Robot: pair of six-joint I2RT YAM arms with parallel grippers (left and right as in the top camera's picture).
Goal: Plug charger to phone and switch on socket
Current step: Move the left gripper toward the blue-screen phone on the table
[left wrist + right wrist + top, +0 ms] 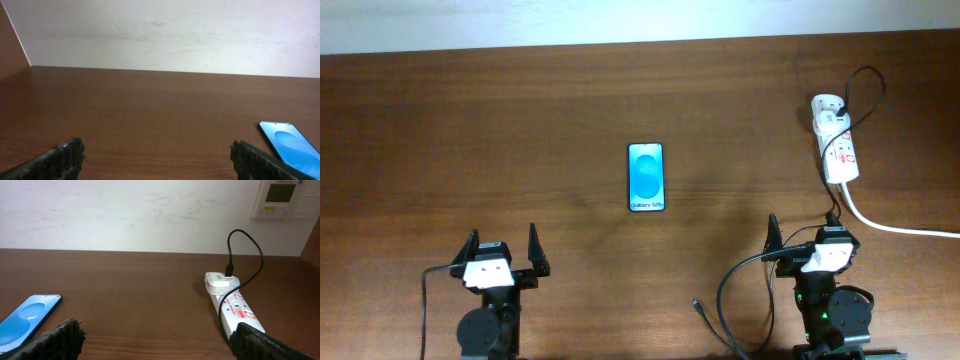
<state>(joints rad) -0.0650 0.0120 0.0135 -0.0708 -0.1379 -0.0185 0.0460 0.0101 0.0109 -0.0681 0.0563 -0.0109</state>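
Note:
The phone [646, 177] lies flat mid-table with its blue screen up. It also shows in the left wrist view [292, 150] and the right wrist view [27, 322]. The white socket [835, 150] lies at the back right, also in the right wrist view [235, 309]. The charger's black cable [873, 92] loops from a plug in the socket [250, 247]. Its connector tip [698, 305] lies on the table near the right arm's base. My left gripper [505, 252] [157, 152] is open and empty, to the left of the phone and nearer the front. My right gripper [805, 238] [157, 332] is open and empty, just in front of the socket.
The socket's thick white cord [900, 228] runs off the right edge. A white wall [165, 35] bounds the table's far edge. A wall control panel [280, 197] hangs at the upper right. The robot's own black wires [725, 290] curl beside the right arm's base.

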